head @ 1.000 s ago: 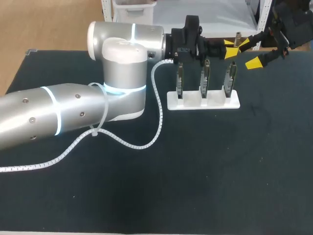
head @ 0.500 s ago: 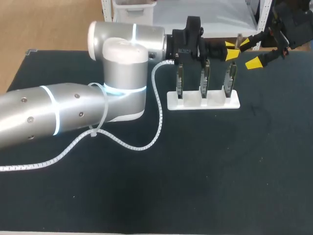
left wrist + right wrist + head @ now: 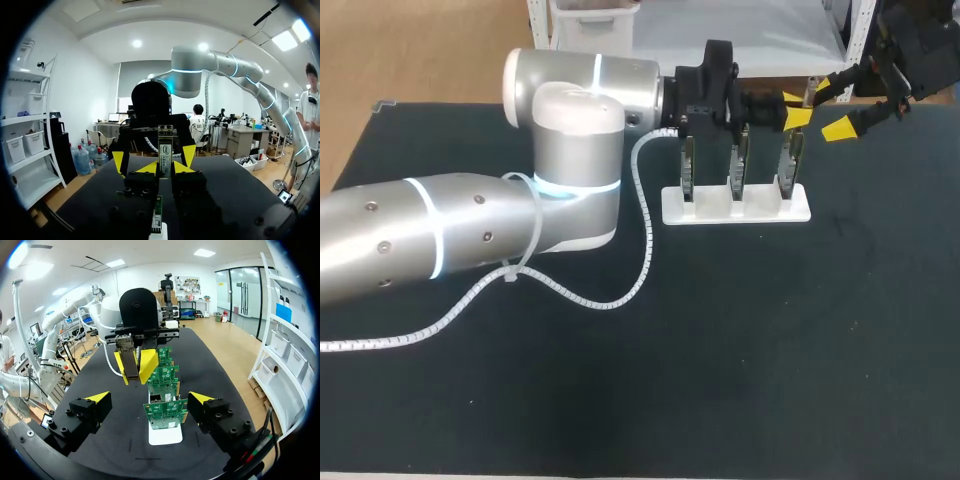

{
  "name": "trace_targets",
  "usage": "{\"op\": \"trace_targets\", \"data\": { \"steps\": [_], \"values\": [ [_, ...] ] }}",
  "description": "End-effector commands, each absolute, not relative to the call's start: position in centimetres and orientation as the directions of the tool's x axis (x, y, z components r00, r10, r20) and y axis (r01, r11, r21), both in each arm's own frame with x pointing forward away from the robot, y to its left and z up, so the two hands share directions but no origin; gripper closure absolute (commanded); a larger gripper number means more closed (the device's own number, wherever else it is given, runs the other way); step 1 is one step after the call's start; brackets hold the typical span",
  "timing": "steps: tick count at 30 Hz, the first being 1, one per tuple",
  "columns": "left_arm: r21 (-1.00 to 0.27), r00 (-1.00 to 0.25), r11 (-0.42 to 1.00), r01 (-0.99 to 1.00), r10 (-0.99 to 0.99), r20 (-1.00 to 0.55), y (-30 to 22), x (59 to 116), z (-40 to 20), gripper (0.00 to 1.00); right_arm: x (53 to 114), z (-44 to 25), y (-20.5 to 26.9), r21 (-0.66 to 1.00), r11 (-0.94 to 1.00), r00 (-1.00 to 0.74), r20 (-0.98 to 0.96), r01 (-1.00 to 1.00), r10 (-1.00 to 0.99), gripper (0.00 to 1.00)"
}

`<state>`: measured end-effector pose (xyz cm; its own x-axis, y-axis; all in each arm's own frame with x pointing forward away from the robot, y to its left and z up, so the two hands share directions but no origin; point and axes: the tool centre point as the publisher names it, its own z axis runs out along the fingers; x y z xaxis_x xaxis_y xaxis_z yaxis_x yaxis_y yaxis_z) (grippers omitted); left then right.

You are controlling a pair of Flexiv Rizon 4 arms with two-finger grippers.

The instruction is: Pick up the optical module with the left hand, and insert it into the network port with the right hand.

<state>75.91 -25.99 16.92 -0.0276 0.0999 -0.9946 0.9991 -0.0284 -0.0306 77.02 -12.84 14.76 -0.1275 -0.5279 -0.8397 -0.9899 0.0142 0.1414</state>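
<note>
A robotics lab: left arm [image 3: 470,235] and right arm [image 3: 920,50] at a black table [image 3: 770,350] with racked circuit boards [image 3: 165,412].

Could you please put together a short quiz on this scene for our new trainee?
1. True or false: the right tool is shut on the optical module.
2. How many circuit boards stand upright in the white stand?
3. Where does the left tool hold the optical module? A) raised off the table B) lying flat on the table C) plugged into a board

Key: 1 false, the right tool is open; 2 three; 3 A.
</note>
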Motion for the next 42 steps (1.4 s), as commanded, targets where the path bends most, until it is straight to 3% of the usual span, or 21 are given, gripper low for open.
{"op": "trace_targets", "data": {
  "steps": [1,17,42],
  "values": [
    [-0.029,-0.026,-0.027,0.999,0.097,-0.995,-26.0,75.9,16.8,1.00,76.8,14.8,-12.8,0.138,0.018,-0.126,-0.839,-0.990,-0.528,0.00],
    [-0.029,-0.026,-0.027,0.999,0.097,-0.995,-26.0,75.9,16.8,1.00,76.9,18.0,-13.6,0.060,0.074,-0.088,-0.867,-0.995,-0.490,0.00],
    [-0.029,-0.026,-0.027,0.999,0.097,-0.995,-26.0,75.9,16.8,1.00,75.4,20.7,-9.3,0.021,-0.012,-0.013,-0.882,-1.000,-0.471,0.00]
  ]
}}
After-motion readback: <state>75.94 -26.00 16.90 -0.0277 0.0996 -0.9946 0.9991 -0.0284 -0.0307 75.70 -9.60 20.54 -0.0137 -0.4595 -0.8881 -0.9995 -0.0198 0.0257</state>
